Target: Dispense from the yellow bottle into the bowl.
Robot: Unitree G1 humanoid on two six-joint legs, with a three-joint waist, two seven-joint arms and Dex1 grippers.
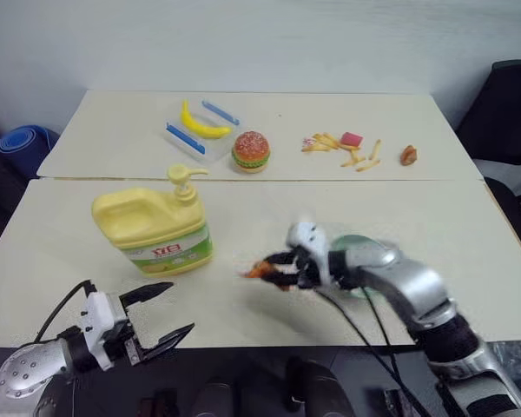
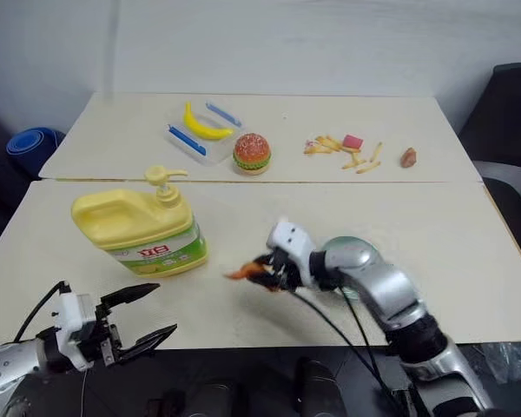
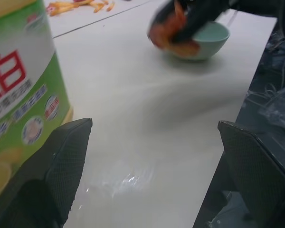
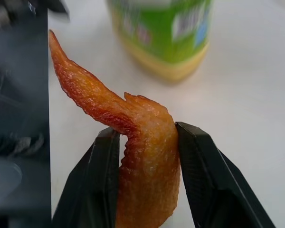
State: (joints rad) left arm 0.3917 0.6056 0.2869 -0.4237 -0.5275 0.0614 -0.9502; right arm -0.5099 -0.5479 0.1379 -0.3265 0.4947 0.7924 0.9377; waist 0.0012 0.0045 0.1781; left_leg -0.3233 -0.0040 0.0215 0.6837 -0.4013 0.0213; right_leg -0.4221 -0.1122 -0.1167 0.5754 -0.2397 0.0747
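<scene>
The yellow bottle (image 1: 156, 228) is standing left of centre on the table (image 1: 243, 217). Right fingers (image 4: 104, 180) are clamping a fried chicken wing (image 4: 133, 142) beside the bowl (image 3: 209, 40); left fingers (image 1: 148, 294) are spreading apart, lower left.

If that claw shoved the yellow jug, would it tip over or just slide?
Probably slide: the jug is squat, with a broad base flat on the table. A push high on its pump might rock it. It looks bulky, so likely heavy if full.

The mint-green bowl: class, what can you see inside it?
The bowl shows a bare inner wall on its far side. The right hand, clamped on a toy chicken wing, and its arm cover the rest.
</scene>
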